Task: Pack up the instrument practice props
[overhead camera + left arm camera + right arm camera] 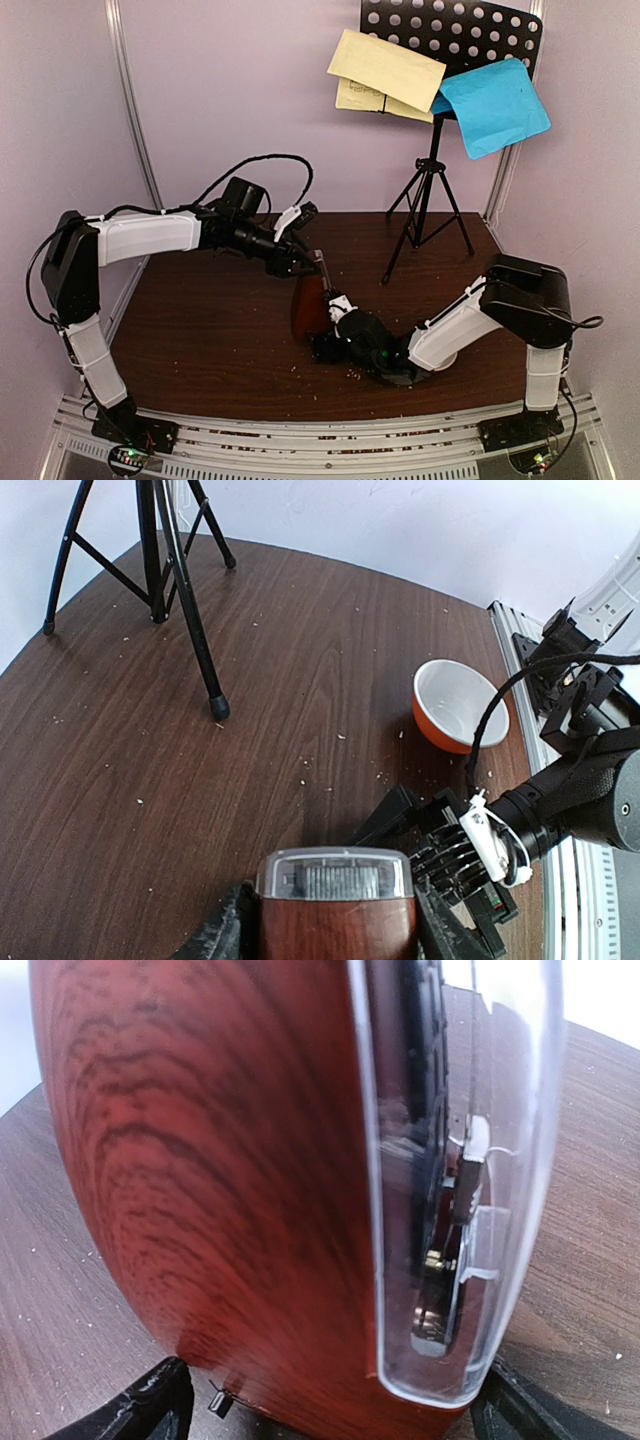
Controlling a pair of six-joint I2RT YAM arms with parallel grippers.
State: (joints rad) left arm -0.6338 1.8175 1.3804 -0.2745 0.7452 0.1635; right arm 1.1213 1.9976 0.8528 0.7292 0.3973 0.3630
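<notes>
The brown pyramid metronome [305, 305] with its clear cover stands on the table's middle. My left gripper [303, 262] is shut on its top; in the left wrist view the metronome's top [335, 880] sits tight between the fingers [225, 935]. My right gripper [328, 332] is low at its base, jaws open on either side. The metronome [220, 1160] fills the right wrist view, with a gap at the left finger [150, 1410]. The black music stand [430, 190] stands at the back right, with yellow sheets [385, 70] and a blue sheet [493, 105] on its perforated desk [450, 25].
A small bowl [460, 705], white inside and orange outside, sits near the right arm. The tripod's legs [185, 600] spread over the back right of the table. Pale crumbs [305, 765] lie scattered on the dark wood. Walls close in the back and the sides.
</notes>
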